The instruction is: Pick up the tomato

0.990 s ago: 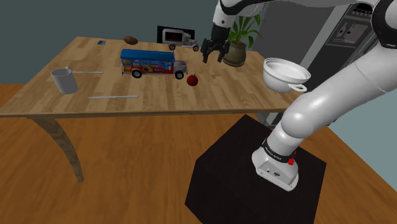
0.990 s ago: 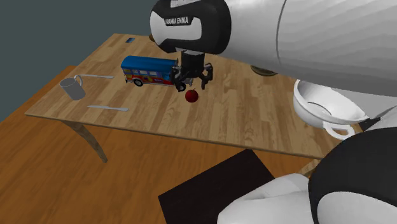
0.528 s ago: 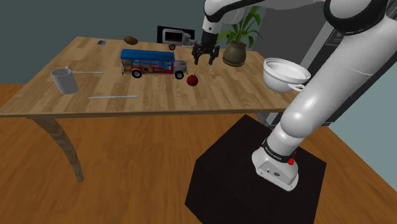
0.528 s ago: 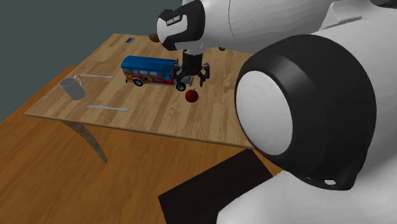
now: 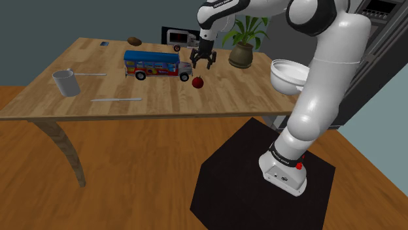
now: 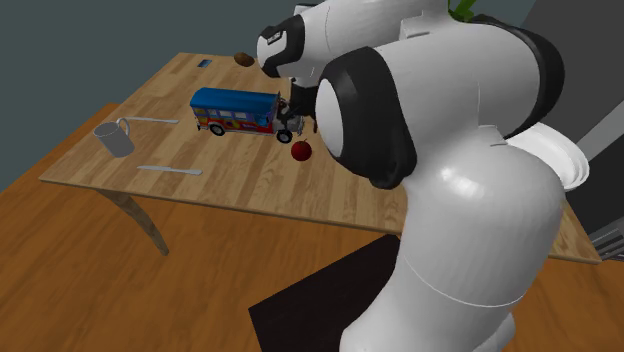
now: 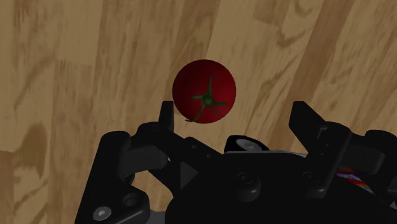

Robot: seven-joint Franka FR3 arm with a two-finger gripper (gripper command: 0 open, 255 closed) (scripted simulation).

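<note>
The tomato [image 5: 197,82] is small, dark red and round with a green stem, and rests on the wooden table [image 5: 78,101] beside the front of a toy bus. My gripper [image 5: 201,62] hangs open just above it, pointing down. In the wrist view the tomato [image 7: 204,91] lies on the wood just beyond the fingertips, closer to one finger [image 7: 166,116] than to the other, and neither touches it. In the second exterior view the tomato [image 6: 301,150] sits next to the bus, and the arm hides most of the hand.
A colourful toy bus [image 5: 155,65] stands close to the tomato on the shoulder view's left. Further left are a grey cup [image 5: 65,82] and a utensil [image 5: 116,99]. A white bowl [image 5: 291,75], a potted plant [image 5: 243,40] and a toy truck [image 5: 183,39] stand toward the right and back.
The gripper has moved toward the shoulder view's left and lower, from near the plant to above the tomato. The arm's elbow has swung across the second exterior view. The tomato has not moved.
</note>
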